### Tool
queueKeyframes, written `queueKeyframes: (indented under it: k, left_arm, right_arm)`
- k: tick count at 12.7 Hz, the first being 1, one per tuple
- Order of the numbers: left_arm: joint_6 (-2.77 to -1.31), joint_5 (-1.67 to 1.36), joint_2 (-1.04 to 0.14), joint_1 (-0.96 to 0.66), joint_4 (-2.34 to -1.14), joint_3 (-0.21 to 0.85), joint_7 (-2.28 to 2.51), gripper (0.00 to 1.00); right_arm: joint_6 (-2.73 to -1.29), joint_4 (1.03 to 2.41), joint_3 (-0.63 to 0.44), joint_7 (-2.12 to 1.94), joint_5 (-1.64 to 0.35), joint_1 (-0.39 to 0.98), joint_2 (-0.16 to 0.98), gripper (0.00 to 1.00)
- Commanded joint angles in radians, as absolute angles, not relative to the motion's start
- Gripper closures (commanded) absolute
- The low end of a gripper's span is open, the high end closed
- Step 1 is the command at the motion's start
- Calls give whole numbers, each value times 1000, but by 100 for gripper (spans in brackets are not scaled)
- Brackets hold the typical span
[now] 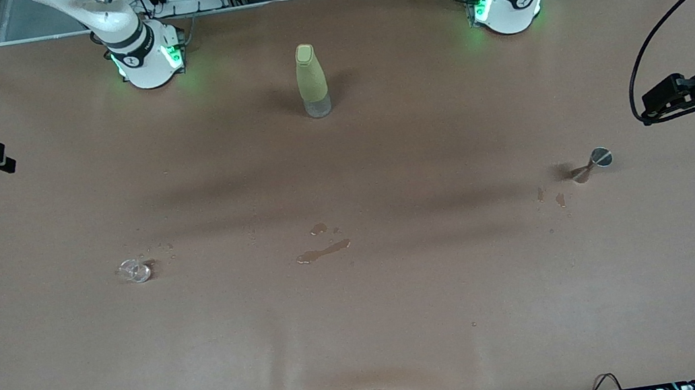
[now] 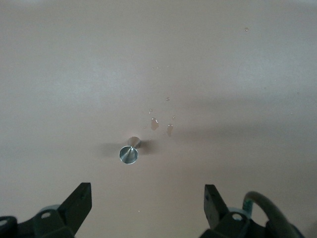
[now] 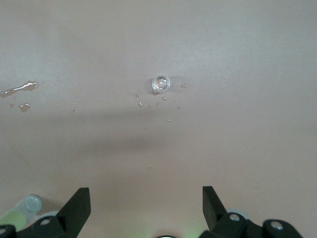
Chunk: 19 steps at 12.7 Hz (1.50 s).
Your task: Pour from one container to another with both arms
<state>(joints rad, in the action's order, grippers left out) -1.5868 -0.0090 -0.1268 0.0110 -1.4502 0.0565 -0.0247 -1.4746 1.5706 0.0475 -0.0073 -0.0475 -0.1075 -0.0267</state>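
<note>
Well, nothing poured yet | left gripper [image 2: 147,201], right gripper [image 3: 146,201]: fingers wide open, empty | metal jigger [image 1: 593,163], small glass [image 1: 135,270], bottle [image 1: 312,81] untouched on counter [image 1: 402,296]

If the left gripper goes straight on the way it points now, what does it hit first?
Most likely the bare tablecloth. The open left gripper looks down at the table, and the small metal jigger lies just short of the line between its fingers, though depth is unclear, so it may clip that.

open tool [image 3: 146,206], clear cup [image 3: 160,84], spills [image 3: 20,89]
</note>
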Motion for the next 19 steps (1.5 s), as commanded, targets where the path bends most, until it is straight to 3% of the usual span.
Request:
queueKeyframes:
  k: [1, 11, 19]
  left_arm:
    - [-1586, 14, -138, -3, -1436, 63, -75, 0]
    - [-1591, 14, -167, 29, -1410, 58, -122, 0]
    - [-1562, -95, -161, 293, -1416, 60, -809, 0]
  right_arm:
    - [-1474, 1592, 37, 8, -41, -94, -48, 0]
    - [-1476, 1589, -32, -6, -43, -52, -41, 0]
    - [-1474, 1589, -23, -49, -44, -77, -41, 0]
